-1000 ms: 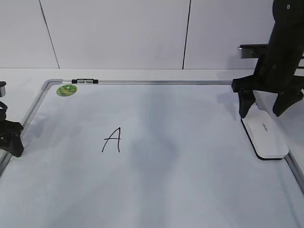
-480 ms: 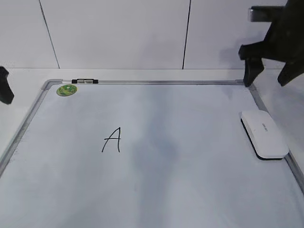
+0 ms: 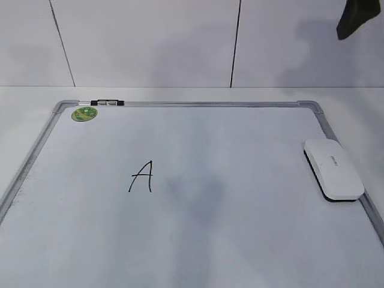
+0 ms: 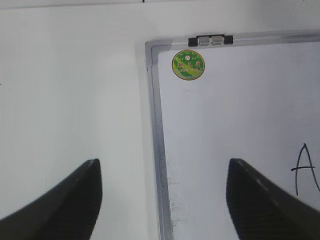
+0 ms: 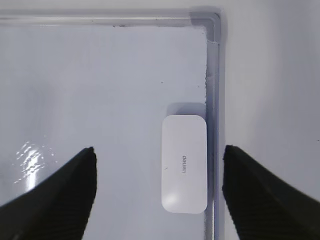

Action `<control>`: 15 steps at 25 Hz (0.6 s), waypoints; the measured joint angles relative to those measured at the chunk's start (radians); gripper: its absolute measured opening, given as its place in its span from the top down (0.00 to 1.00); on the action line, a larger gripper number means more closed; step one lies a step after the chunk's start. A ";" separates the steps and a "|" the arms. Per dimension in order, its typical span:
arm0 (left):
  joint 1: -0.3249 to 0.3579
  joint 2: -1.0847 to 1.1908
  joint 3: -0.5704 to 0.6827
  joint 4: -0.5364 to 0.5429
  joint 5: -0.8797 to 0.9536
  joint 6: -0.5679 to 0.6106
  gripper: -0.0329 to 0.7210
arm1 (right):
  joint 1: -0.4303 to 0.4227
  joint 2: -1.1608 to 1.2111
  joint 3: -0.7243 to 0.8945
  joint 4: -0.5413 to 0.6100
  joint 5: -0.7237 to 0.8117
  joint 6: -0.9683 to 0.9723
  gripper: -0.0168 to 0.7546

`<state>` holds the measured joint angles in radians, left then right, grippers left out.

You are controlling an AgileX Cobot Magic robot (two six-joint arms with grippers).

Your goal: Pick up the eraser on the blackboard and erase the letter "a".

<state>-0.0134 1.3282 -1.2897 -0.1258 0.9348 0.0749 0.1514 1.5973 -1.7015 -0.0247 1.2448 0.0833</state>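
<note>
The white eraser (image 3: 333,168) lies flat on the blackboard (image 3: 198,104) against its right frame, and shows in the right wrist view (image 5: 184,165). My right gripper (image 5: 158,148) is open and empty, high above the eraser. Only a dark part of the right arm (image 3: 355,18) shows in the exterior view. My left gripper (image 4: 163,160) is open and empty, high above the board's left frame (image 4: 154,110). No lowercase "a" shows. Only a capital "A" (image 3: 141,176) is on the board, left of centre, with a faint grey shadow to its right.
A small green round sticker (image 3: 84,113) sits in the board's far left corner, with a black-and-silver clip (image 3: 107,102) on the top frame beside it. The board lies on a white table before a white panelled wall.
Both arms have risen and pulled away. The right gripper has lifted from over the eraser to the top corner, and the left has left the exterior view. The eraser has not moved.
</note>
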 joint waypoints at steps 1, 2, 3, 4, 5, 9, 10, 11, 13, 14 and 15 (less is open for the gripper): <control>0.000 -0.021 0.000 0.000 0.005 0.000 0.19 | 0.000 -0.024 0.000 0.010 0.002 -0.005 0.21; 0.000 -0.048 0.000 0.000 0.013 0.000 0.19 | 0.000 -0.047 0.000 0.025 0.002 -0.012 0.21; 0.000 -0.075 0.000 0.000 0.019 0.000 0.19 | 0.000 -0.067 0.000 0.034 0.004 -0.017 0.21; -0.002 -0.097 0.000 0.000 0.028 0.000 0.19 | 0.000 -0.092 0.000 0.044 0.004 -0.019 0.21; -0.010 -0.129 0.000 0.000 0.037 0.001 0.19 | 0.000 -0.117 0.000 0.058 0.006 -0.026 0.21; -0.044 -0.229 0.000 0.018 0.078 0.001 0.19 | 0.000 -0.233 0.000 0.090 0.010 -0.049 0.21; -0.048 -0.253 0.000 0.026 0.092 0.001 0.19 | 0.000 -0.260 0.000 0.090 0.012 -0.053 0.21; -0.050 -0.277 0.000 0.033 0.110 0.001 0.19 | 0.000 -0.291 0.000 0.092 0.013 -0.059 0.21; -0.051 -0.320 0.008 0.041 0.129 0.001 0.19 | 0.000 -0.351 0.000 0.092 0.016 -0.067 0.21; -0.051 -0.344 0.020 0.041 0.131 0.001 0.19 | 0.000 -0.376 0.002 0.092 0.018 -0.071 0.21; -0.051 -0.369 0.034 0.043 0.135 0.001 0.19 | 0.000 -0.407 0.010 0.092 0.017 -0.074 0.21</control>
<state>-0.0642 0.9587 -1.2557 -0.0828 1.0697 0.0756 0.1514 1.1908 -1.6916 0.0672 1.2614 0.0098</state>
